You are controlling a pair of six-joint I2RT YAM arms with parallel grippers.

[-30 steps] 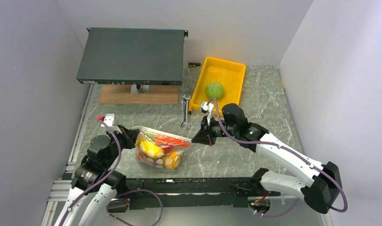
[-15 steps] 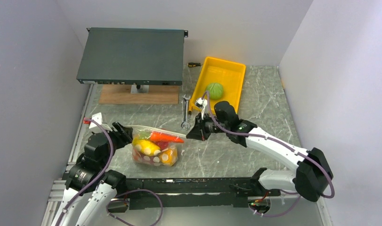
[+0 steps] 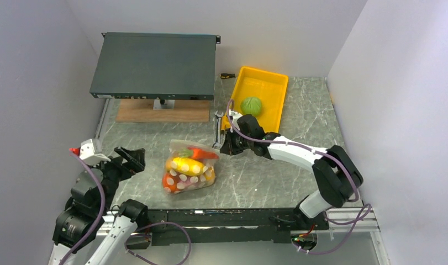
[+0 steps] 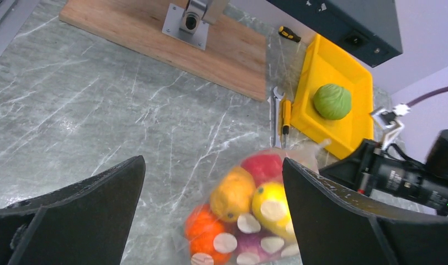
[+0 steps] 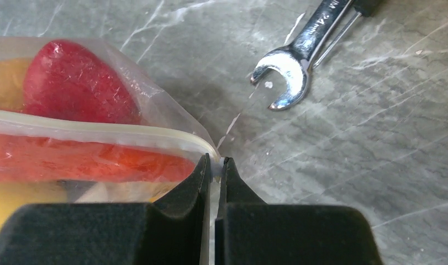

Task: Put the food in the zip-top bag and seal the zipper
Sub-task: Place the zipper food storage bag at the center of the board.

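Clamped: right gripper (image 5: pixel 214 165) on zipper (image 5: pixel 100 132) end; left gripper (image 3: pixel 132 157) wide apart

The zip-top bag (image 3: pixel 189 168) lies mid-table with food (image 3: pixel 184 165) inside, its 1 o'clock corner in the right jaws. The left gripper hangs empty at its 9 o'clock. A green cabbage (image 3: pixel 251 105) sits in the yellow tray (image 3: pixel 268 83).

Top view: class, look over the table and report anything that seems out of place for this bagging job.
The green cabbage sits alone in the yellow tray, while the other food is in the zip-top bag, whose corner the right gripper pinches. A wrench lies beside the tray, an odd companion for food.
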